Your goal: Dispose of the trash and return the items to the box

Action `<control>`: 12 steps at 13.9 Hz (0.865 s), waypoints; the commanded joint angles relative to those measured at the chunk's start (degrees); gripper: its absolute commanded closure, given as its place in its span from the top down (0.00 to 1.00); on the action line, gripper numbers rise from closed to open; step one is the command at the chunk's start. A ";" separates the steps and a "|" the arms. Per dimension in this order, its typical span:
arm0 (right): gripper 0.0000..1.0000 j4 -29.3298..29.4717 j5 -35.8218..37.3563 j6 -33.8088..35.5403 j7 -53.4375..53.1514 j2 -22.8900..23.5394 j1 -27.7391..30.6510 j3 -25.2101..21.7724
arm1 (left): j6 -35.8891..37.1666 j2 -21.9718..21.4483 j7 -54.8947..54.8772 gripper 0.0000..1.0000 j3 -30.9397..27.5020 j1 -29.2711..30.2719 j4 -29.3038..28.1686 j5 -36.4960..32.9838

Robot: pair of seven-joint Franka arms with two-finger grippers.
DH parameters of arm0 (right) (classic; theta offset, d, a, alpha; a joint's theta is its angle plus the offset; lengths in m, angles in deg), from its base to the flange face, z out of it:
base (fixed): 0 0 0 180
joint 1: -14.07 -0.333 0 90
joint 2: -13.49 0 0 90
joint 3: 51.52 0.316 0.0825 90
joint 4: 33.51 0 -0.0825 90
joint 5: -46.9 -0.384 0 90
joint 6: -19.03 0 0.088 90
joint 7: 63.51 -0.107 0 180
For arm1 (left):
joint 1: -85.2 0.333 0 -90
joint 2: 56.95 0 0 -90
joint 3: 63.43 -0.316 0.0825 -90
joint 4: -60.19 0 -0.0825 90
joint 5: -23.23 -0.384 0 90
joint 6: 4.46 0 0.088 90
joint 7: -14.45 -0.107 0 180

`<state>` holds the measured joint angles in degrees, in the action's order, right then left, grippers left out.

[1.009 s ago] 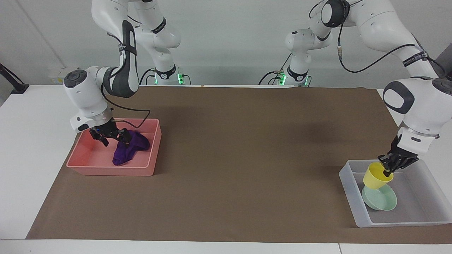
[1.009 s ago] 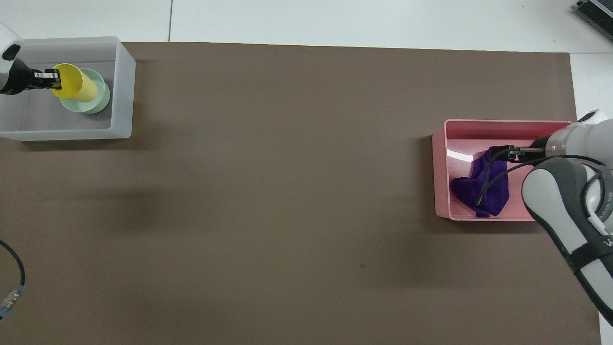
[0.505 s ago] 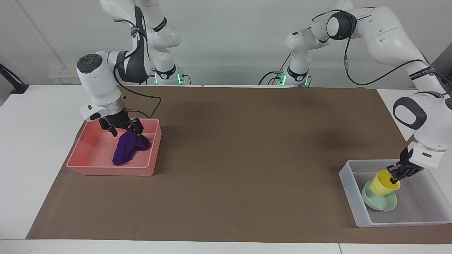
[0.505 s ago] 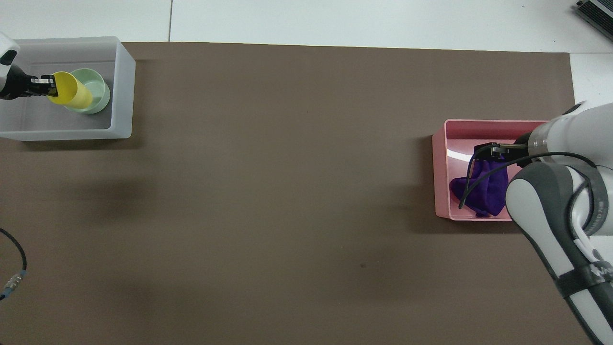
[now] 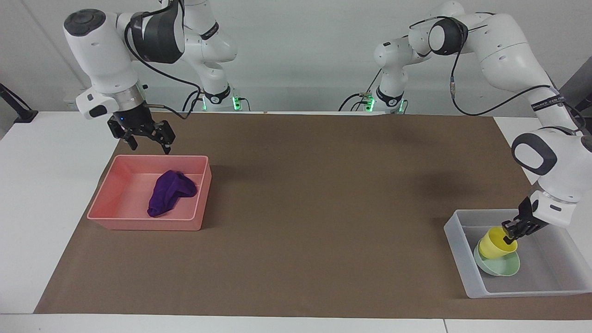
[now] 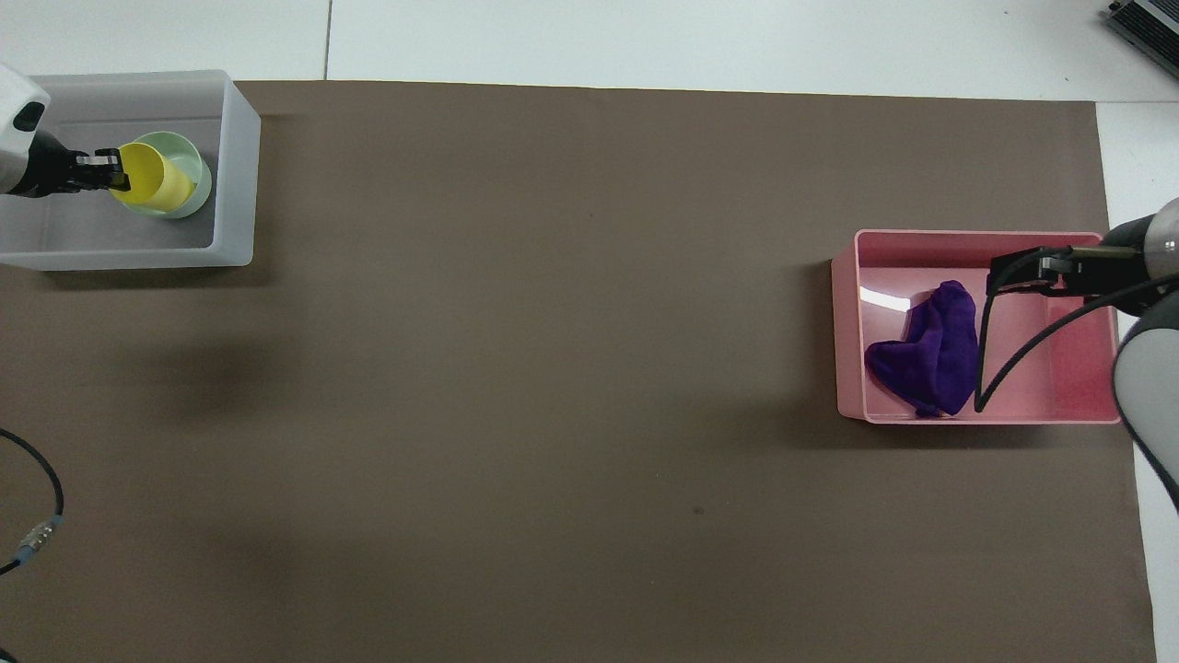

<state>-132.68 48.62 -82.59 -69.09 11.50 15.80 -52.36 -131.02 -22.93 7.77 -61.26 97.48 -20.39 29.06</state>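
Your counter [image 5: 27, 194] carries a brown mat [image 5: 296, 194], and the work sits at its two ends. At the right arm's end, near the mat's edge, the pink tray [image 5: 138, 221] holds the rag [image 5: 169, 192], lying loose on the tray floor toward the wall that faces the mat's middle. So the trash part looks done. At the left arm's end, by the mat's corner farthest from the robots, the clear box [image 5: 458, 252] holds the green bowl [image 5: 506, 267], and the yellow cup [image 5: 495, 245] sits tilted in that bowl.

Your right end effector [image 5: 145, 141] hangs over the tray, fingers spread wide and empty, well clear of the rag. Your left end effector [image 5: 510, 236] is down in the box, clamped on the cup's rim, one finger inside the cup.

What is left, as far as you can judge: let go of the cup so it rests in the bowl, then lift the left arm out. Both items are already inside the box walls, so you are very near the end.
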 commanded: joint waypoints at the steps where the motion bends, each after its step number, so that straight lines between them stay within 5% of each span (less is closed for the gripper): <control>1: 1.00 3.70 0.13 5.27 -0.66 -1.17 0.46 0.13 | -1.24 -0.27 -1.05 0.25 0.29 0.46 -0.81 0.94; 3: 1.00 8.17 -1.18 10.97 -0.58 -1.27 1.16 -0.31 | -0.36 -0.27 -1.14 0.39 0.29 0.46 -0.45 0.68; 5: 1.00 10.56 -1.28 14.69 -0.58 -1.35 1.25 -0.48 | -0.27 -0.62 -1.58 0.86 0.29 0.29 -0.45 0.50; 6: 1.00 10.31 -1.28 15.13 -0.58 -1.70 1.34 -0.57 | -0.27 -1.58 -3.32 1.00 0.11 0.03 -0.54 0.24; 8: 1.00 8.21 -1.19 14.79 -0.66 -2.84 1.69 -0.66 | -0.35 -4.64 -8.15 1.00 0.02 -0.67 -2.02 0.41; 12: 1.00 6.97 -1.36 14.26 -0.84 -3.46 1.60 -0.57 | -1.76 -16.06 -12.57 1.00 0.02 -2.78 -15.09 0.41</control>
<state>-124.10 48.16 -68.17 -69.09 9.21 16.71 -53.21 -131.04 -30.74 -2.88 -60.64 96.73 -25.13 29.06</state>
